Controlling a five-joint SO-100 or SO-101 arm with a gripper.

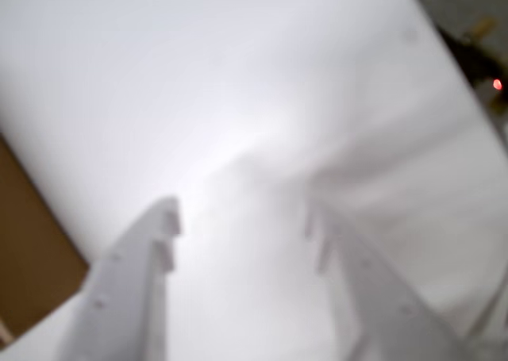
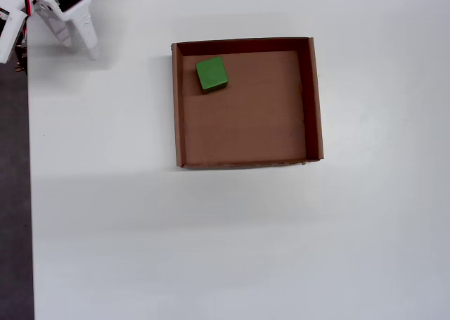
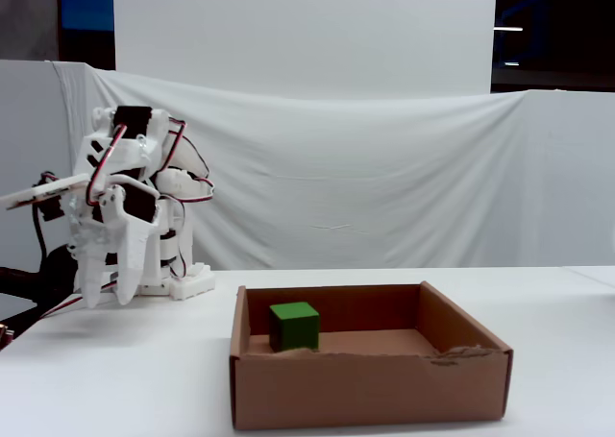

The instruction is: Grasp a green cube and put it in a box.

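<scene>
While green cube (image 2: 211, 74) sits in box (image 2: 316, 102) | gripper (image 1: 242, 226) spread, empty | white table (image 2: 211, 242), white drape (image 3: 384, 168)

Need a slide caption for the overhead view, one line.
Green cube rests in the upper-left corner of the cardboard box; the white gripper sits open and empty at the table's top-left edge.
</scene>
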